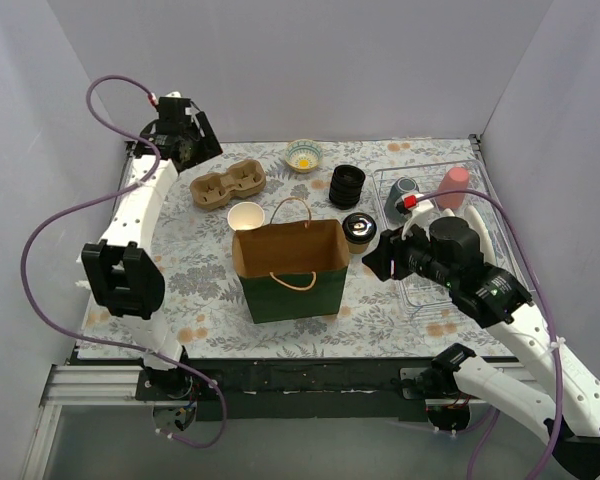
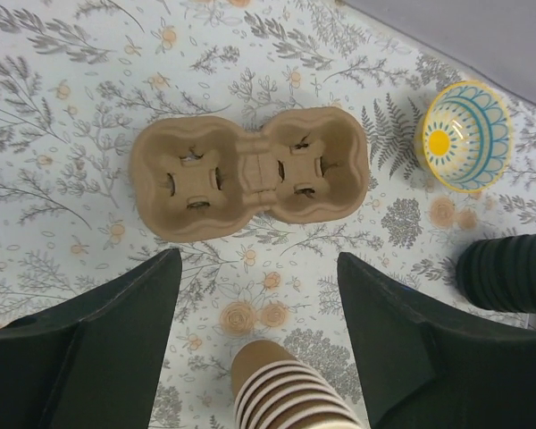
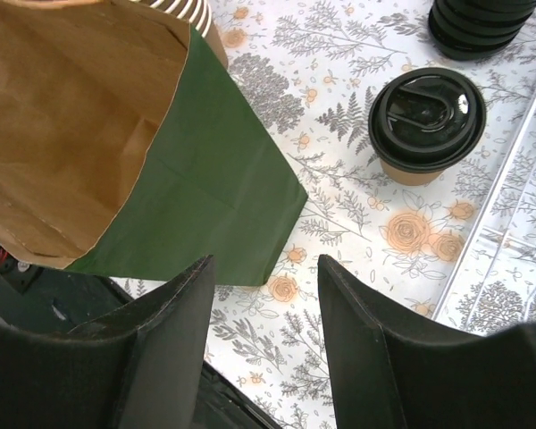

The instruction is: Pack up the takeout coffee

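Left gripper (image 2: pixel 259 259) and right gripper (image 3: pixel 265 268) both released, empty.
Ahead of right gripper: lidded takeout coffee (image 3: pixel 426 121), contents hidden, near paper bag (image 3: pixel 205 179); cup stack (image 2: pixel 286 393) cut off by picture edge.

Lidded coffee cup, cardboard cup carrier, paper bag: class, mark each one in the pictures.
lidded coffee cup (image 3: pixel 426 118), right wrist view, middle of its black lid.
cardboard cup carrier (image 2: pixel 248 172), left wrist view, bridge between its two wells.
paper bag (image 1: pixel 292 292), top view, green front panel.
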`<action>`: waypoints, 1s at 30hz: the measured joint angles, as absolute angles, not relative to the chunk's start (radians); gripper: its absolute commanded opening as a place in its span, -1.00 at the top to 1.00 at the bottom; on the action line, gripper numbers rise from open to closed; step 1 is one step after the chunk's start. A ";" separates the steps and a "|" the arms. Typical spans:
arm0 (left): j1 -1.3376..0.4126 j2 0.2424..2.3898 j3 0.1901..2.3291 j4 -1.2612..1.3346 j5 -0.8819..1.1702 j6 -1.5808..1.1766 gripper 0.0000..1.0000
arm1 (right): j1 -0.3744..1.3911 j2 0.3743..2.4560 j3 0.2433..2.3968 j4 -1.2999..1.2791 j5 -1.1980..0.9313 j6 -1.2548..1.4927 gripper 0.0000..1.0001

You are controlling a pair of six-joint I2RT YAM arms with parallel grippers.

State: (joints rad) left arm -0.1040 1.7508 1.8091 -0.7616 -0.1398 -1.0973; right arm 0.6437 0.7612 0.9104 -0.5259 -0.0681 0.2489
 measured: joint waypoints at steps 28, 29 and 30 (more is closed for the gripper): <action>-0.140 2.120 1.819 -0.591 -0.147 -1.291 -0.43 | 0.644 0.864 0.984 -0.585 0.020 0.223 -0.14; -0.140 2.125 1.819 -0.591 -0.145 -1.291 -0.39 | 0.644 0.870 0.984 -0.585 0.020 0.221 -0.14; -0.140 2.132 1.819 -0.590 -0.143 -1.291 -0.37 | 0.644 0.878 0.984 -0.585 0.020 0.219 -0.14</action>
State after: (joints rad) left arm -0.1398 2.1319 1.8194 -0.5900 -0.1429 -1.2911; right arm 0.6437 0.8780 0.9840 -0.5846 0.0200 0.2188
